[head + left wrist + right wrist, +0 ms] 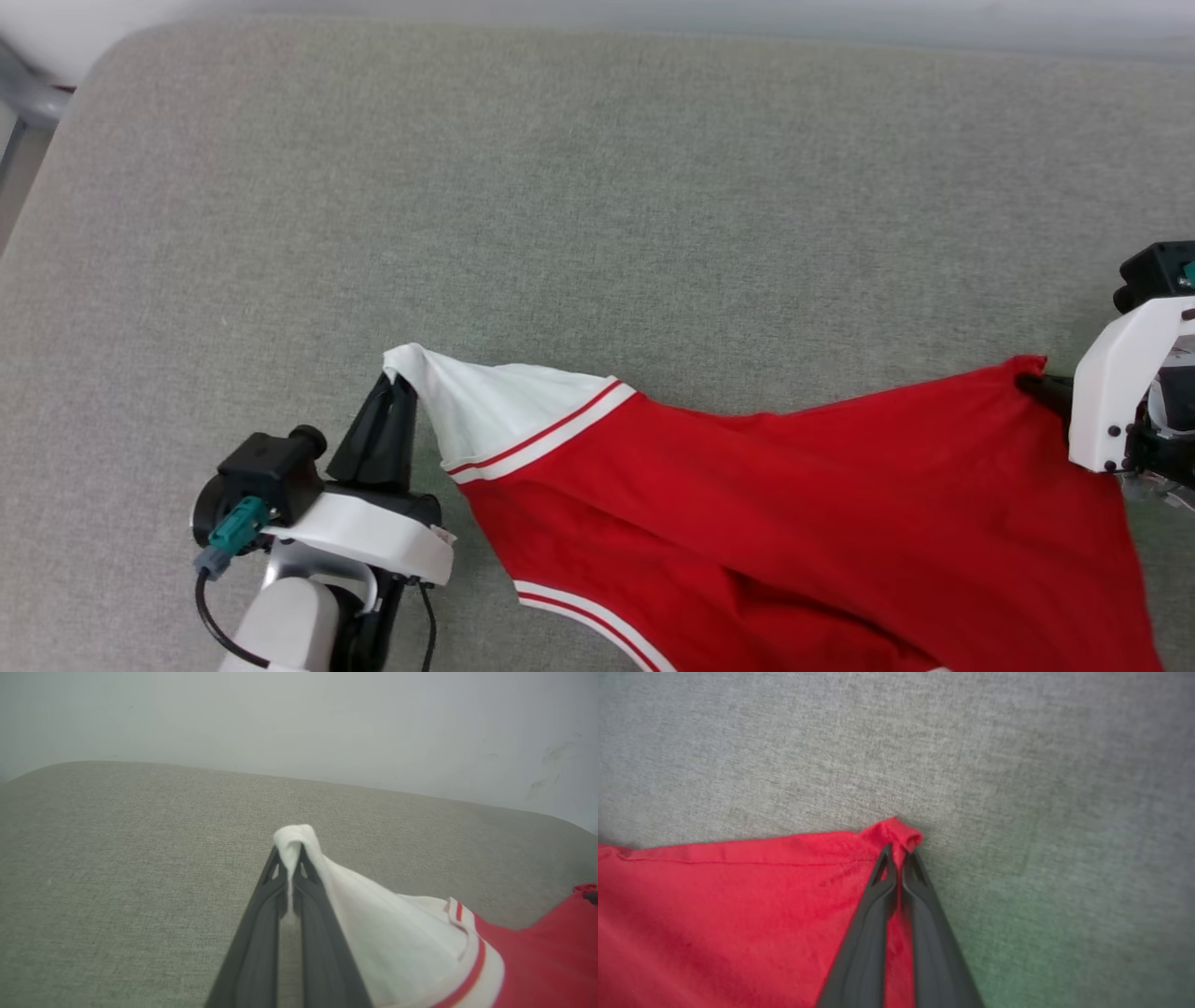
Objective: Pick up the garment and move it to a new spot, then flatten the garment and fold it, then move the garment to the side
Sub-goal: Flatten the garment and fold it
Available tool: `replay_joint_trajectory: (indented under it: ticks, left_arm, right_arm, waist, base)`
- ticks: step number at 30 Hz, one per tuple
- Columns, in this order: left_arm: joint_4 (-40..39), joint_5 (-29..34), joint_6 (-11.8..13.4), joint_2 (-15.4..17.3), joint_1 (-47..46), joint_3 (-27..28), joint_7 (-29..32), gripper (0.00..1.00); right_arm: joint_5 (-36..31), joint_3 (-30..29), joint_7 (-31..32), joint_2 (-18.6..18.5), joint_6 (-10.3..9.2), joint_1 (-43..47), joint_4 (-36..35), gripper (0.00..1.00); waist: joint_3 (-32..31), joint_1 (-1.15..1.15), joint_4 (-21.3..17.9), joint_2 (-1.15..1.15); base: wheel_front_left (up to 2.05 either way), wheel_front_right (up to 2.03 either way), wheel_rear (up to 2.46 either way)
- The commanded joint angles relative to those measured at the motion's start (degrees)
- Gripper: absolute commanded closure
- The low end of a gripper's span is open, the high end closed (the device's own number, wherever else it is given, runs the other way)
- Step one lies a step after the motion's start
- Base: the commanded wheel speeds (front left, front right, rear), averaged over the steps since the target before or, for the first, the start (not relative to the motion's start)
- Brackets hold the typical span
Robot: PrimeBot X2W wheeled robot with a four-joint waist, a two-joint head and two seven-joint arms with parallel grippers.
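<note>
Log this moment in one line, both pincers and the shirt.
left pincer: shut on white sleeve tip | right pincer: shut on red hem corner | garment: spread between them on grey cushion

Head view: bright, even, diffuse light; the weave of the grey fabric surface [597,187] is sharp, and only a thin soft shadow lies under the upper edge of the garment [794,485]. Left wrist view: hazy, low in contrast, the top of the frame washed pale; the surface's far edge bows from lens distortion, and the fingers [254,952] at bottom centre are soft. Right wrist view: blurred throughout, with a green tint at lower right and smeared red at lower left.
</note>
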Motion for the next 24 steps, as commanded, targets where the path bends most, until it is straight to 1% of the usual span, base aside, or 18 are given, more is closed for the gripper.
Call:
replay_joint_trajectory:
  ticks: [1,3,5,6,7,8,9,11,15,16,17,21,24]
  left_arm:
    - [0.2,0.2,0.4,1.1,-0.6,0.7,-0.2,1.00]
    - [0.5,-0.4,0.6,1.7,-1.5,1.3,1.3,1.00]
    - [1.0,-0.6,1.3,2.9,-2.8,2.2,3.3,1.00]
    - [1.0,-0.6,1.3,2.9,-2.8,2.2,3.3,1.00]
    - [1.3,-1.0,1.4,3.3,-3.7,2.7,4.4,1.00]
    - [2.1,-1.5,1.6,4.3,-5.9,3.4,6.7,1.00]
    - [2.1,-1.5,1.6,4.3,-5.9,3.4,6.7,1.00]
    - [3.2,-2.0,1.7,4.9,-9.1,3.7,8.4,1.00]
    - [7.0,-2.6,1.0,6.2,-17.0,4.0,10.8,1.00]
    - [7.9,-2.6,0.9,6.4,-19.0,4.0,11.1,1.00]
    - [11.1,-2.0,0.7,7.6,-25.1,3.7,12.1,1.00]
    - [15.1,-1.1,0.6,8.8,-34.1,3.2,12.1,1.00]
    - [18.1,-0.5,0.3,9.7,-41.0,3.1,11.8,1.00]
  right_arm:
    - [-0.5,-0.2,-1.8,0.2,0.09,-0.3,0.1,1.00]
    - [-1.5,-1.3,-4.1,-0.4,0.06,-1.4,-0.4,1.00]
    - [-2.8,-2.1,-6.1,0.0,0.06,-1.6,0.1,1.00]
    - [-2.8,-2.1,-6.1,0.0,0.06,-1.6,0.1,1.00]
    - [-3.6,-2.7,-7.2,0.2,0.05,-2.0,0.5,1.00]
    - [-4.7,-4.0,-9.2,1.3,0.05,-2.6,1.6,1.00]
    - [-4.7,-4.0,-9.2,1.3,0.05,-2.6,1.6,1.00]
    - [-6.3,-5.3,-11.5,2.2,0.03,-3.3,2.9,1.00]
    - [-9.5,-7.0,-16.7,4.5,0.03,-5.9,4.8,1.00]
    - [-10.8,-7.5,-18.6,5.0,0.03,-7.2,5.1,1.00]
    - [-12.4,-8.1,-22.8,7.1,0.03,-10.7,6.9,1.00]
    - [-14.2,-9.3,-28.1,8.8,0.03,-17.3,9.7,1.00]
    - [-15.6,-9.7,-31.5,9.4,0.03,-23.2,11.6,1.00]
  waist:
    - [-2.1,0.00,-1.3,0.00]
    - [-3.4,0.00,-2.0,0.00]
    - [-4.8,0.00,-2.9,0.00]
    - [-4.8,0.00,-2.9,0.00]
    - [-5.3,0.00,-3.4,0.00]
    - [-6.1,0.00,-4.4,0.00]
    - [-6.1,0.00,-4.4,0.00]
    - [-7.2,0.00,-5.0,0.00]
    - [-7.8,0.00,-6.6,0.00]
    - [-7.7,0.00,-7.0,0.00]
    - [-7.2,0.00,-8.4,0.00]
    - [-5.3,0.00,-9.5,0.00]
    - [-3.6,0.00,-10.3,0.00]
  base:
    - [0.00,0.00,0.00]
    - [0.00,0.00,0.00]
    - [0.00,0.00,0.00]
    - [0.00,0.00,0.00]
    - [0.00,0.00,0.00]
    - [0.00,0.00,0.00]
    - [0.00,0.00,0.00]
    - [0.00,0.00,0.00]
    - [0.00,0.00,0.00]
    - [0.00,0.00,0.00]
    - [0.00,0.00,0.00]
    - [0.00,0.00,0.00]
    - [0.00,0.00,0.00]
